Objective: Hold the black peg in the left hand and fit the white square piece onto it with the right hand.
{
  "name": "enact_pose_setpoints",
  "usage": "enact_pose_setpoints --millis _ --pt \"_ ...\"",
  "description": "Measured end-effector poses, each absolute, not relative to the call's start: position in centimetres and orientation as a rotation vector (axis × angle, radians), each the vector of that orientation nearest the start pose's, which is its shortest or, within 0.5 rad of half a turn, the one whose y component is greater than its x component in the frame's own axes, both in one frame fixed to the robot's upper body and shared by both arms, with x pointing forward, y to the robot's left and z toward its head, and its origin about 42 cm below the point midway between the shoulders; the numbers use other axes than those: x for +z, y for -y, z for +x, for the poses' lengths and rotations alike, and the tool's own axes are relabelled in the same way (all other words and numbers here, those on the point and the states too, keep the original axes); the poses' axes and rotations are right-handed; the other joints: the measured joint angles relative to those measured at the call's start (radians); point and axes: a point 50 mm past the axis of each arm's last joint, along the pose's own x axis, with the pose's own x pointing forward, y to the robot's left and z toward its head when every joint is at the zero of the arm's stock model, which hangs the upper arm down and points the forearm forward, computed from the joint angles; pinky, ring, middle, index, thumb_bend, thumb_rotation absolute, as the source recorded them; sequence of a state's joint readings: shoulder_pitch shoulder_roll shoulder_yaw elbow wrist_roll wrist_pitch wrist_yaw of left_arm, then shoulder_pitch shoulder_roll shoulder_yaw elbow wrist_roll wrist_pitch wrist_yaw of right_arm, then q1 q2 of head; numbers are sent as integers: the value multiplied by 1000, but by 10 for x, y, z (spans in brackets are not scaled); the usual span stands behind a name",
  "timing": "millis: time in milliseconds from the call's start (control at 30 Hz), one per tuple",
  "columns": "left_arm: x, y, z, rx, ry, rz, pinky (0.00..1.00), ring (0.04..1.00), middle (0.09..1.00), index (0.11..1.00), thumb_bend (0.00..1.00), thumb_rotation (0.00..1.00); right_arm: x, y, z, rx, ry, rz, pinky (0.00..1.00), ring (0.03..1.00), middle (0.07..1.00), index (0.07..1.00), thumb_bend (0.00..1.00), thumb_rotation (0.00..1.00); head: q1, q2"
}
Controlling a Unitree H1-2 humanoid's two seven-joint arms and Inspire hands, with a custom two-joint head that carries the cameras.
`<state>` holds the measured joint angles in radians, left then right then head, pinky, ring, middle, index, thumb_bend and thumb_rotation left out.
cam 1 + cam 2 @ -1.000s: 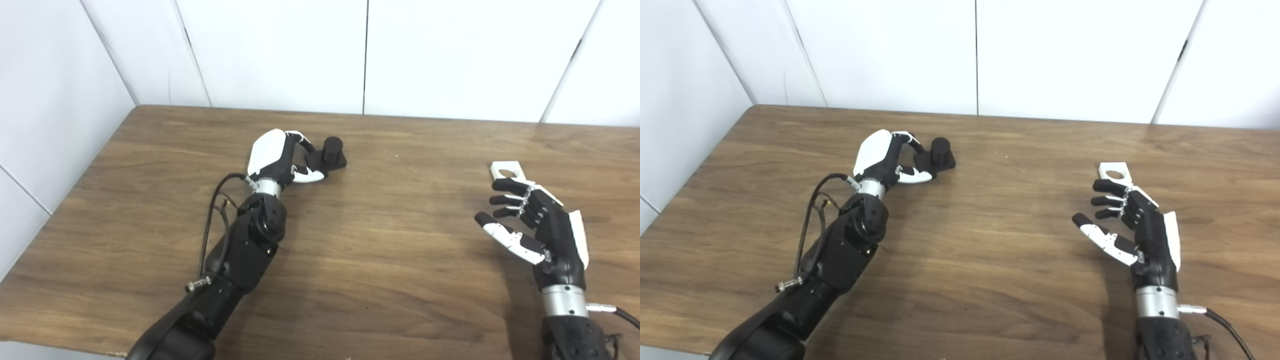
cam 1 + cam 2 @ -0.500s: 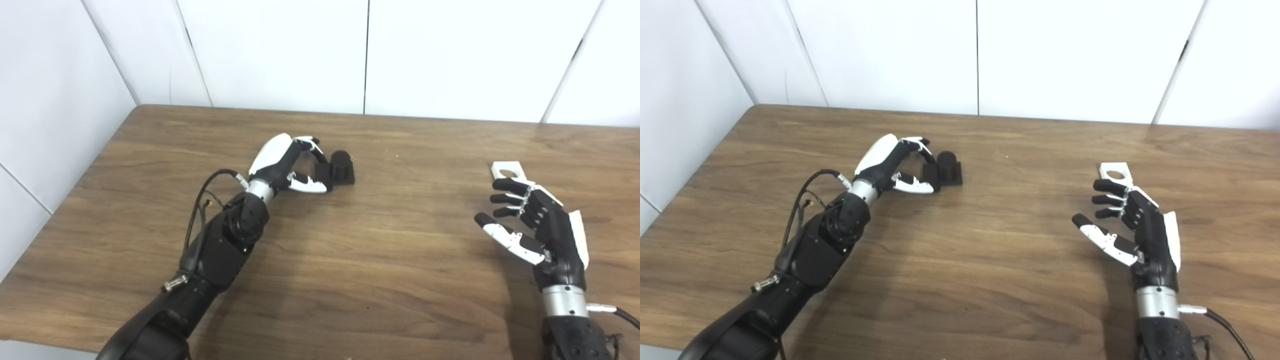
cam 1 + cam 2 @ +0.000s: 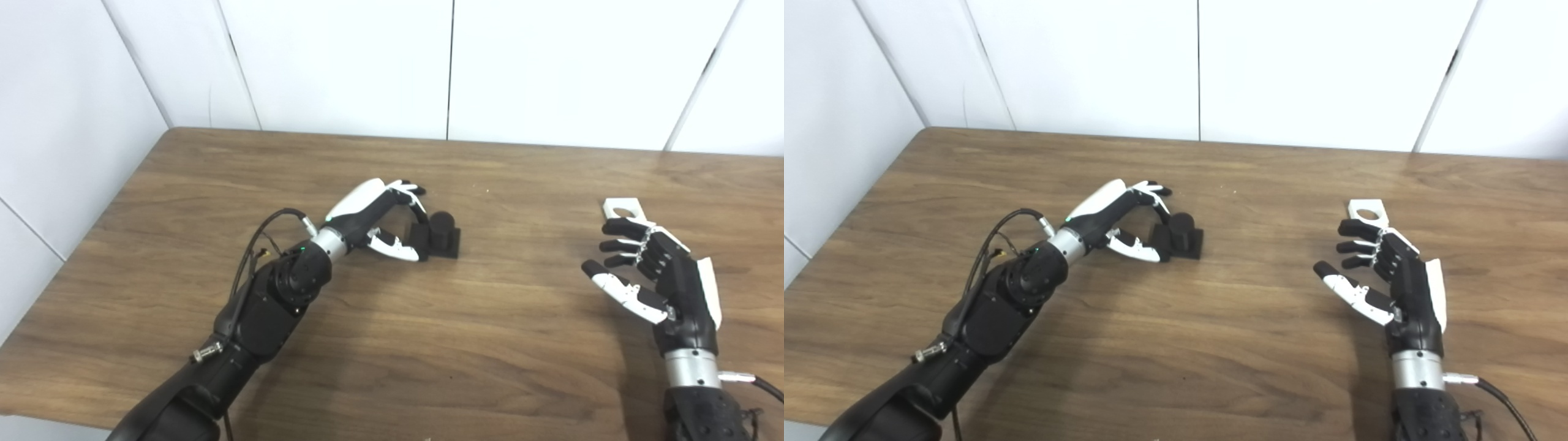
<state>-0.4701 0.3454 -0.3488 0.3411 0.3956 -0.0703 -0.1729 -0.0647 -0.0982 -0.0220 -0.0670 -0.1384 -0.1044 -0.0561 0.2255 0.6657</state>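
The black peg [image 3: 441, 234], a short cylinder on a square black base, stands upright on the table's middle left. My left hand [image 3: 381, 215] lies just left of it, fingers and thumb pinched on the left part of its base. The white square piece [image 3: 621, 208], with a round hole, lies flat at the right. Just in front of it my right hand [image 3: 656, 274] is held open with the palm facing left; its fingertips reach almost to the piece's near edge and it holds nothing.
The wooden table [image 3: 429, 349] meets white wall panels at the back and on the left. A black cable [image 3: 257, 245] loops off my left forearm. The table's front edge runs near the picture's bottom left.
My left hand has carried the black peg to the right and nearer to me, the forearm swinging with it. The right hand and the white piece have stayed put.
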Motion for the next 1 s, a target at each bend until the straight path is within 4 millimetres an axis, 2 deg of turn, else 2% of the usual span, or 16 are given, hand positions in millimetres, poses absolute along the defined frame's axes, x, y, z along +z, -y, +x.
enact_pose_setpoints --millis 367,500,867,1000 --pt "151 -208 408 -630 184 883 1000 1000 914 493 512 94 142 243 303 -58 242 -235 511 615 685 653 553 165 -38 9" --pt "152 -201 402 -661 209 903 1000 1000 911 493 513 93 142 243 303 -58 242 -234 512 615 690 657 559 199 -49 14" --pt "156 -187 389 -719 273 944 1000 1000 914 492 513 93 142 242 303 -59 243 -239 531 641 695 647 570 213 -129 29" --pt "156 -186 386 -733 282 945 1000 1000 911 492 513 93 142 241 303 -59 244 -244 512 621 689 647 563 211 -159 28"
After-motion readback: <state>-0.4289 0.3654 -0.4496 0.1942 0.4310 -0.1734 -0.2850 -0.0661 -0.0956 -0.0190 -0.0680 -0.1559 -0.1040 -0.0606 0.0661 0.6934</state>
